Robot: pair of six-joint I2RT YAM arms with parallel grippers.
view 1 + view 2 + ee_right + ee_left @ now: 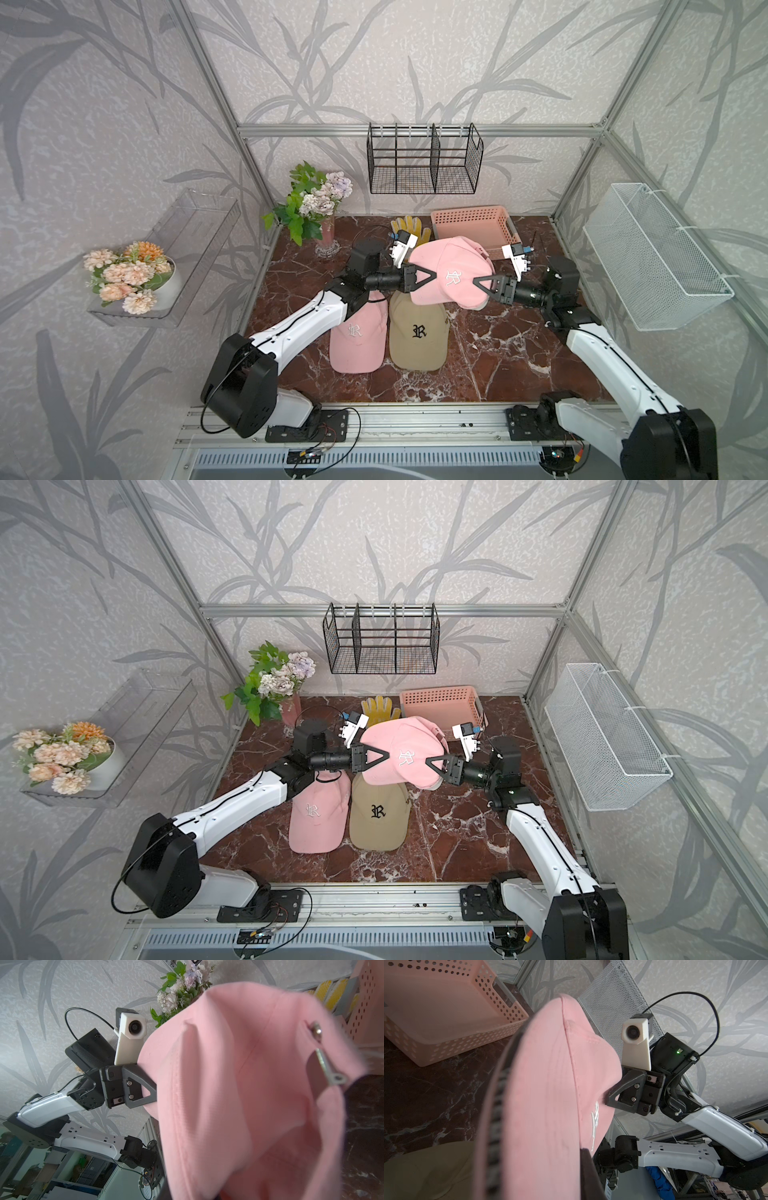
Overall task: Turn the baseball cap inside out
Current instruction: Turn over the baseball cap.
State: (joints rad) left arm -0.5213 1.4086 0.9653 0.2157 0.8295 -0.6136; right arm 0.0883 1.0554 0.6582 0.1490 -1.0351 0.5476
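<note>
**A:** Above the middle of the table (498,365), is that the pink baseball cap (451,266)?

**B:** Yes, held in the air with its logo facing up. The left gripper (432,275) is clamped on its left edge, and the right gripper (477,281) pinches its right edge.

**A:** And beneath?

**B:** A tan cap (419,332) and a second pink cap (357,340) lie side by side, touching. A pink basket (473,224) sits at the far edge.
</note>
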